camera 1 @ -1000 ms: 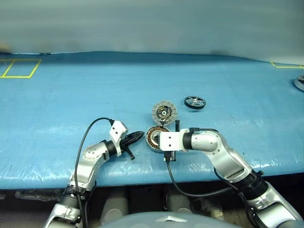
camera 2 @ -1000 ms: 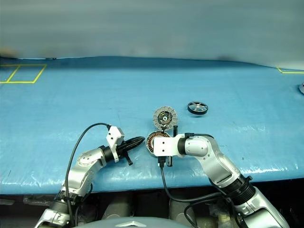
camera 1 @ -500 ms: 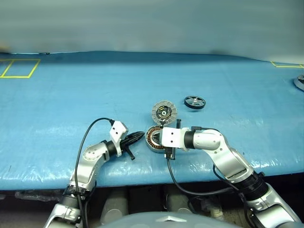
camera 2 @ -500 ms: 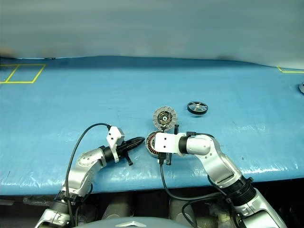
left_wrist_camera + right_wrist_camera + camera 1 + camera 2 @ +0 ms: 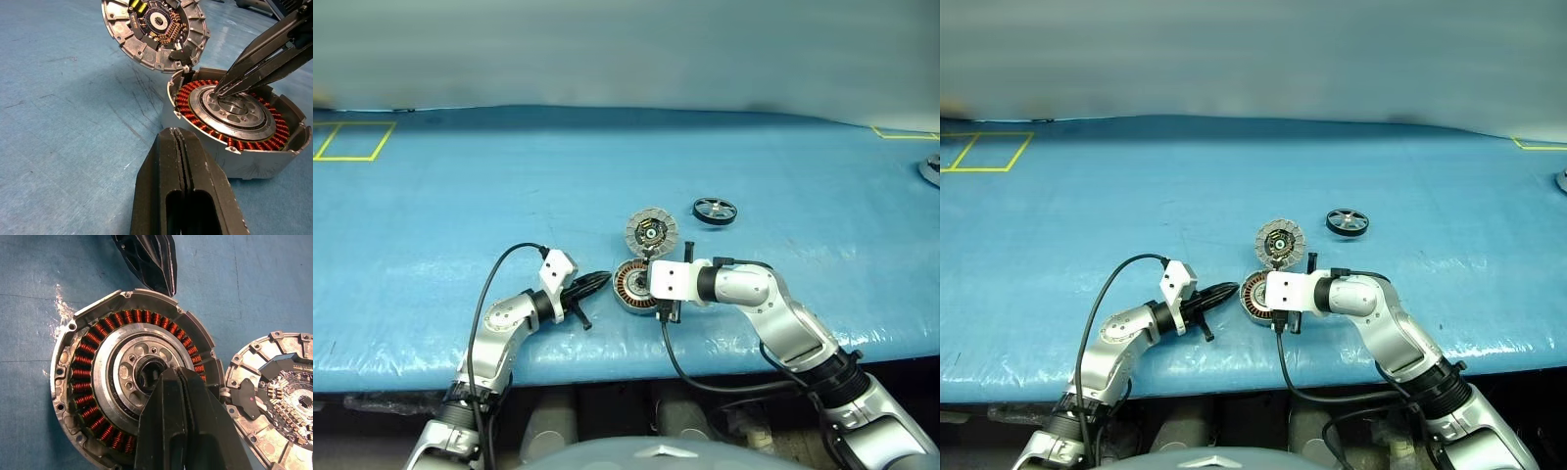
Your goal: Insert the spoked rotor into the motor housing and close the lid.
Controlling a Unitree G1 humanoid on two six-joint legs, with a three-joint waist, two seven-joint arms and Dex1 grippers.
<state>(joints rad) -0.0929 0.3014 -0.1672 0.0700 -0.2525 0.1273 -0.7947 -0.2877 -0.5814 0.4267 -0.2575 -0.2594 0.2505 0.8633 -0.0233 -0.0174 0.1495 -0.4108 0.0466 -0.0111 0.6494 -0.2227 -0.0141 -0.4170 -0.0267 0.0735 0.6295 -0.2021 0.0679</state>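
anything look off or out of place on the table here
The spoked rotor lies apart on the blue table, not in the motor housing. The lid hangs open, tilted at the hinge. No damage or spills.

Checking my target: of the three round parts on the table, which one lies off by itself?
The spoked rotor, a black ring with silvery spokes, lies apart; the lid stands open against the housing.
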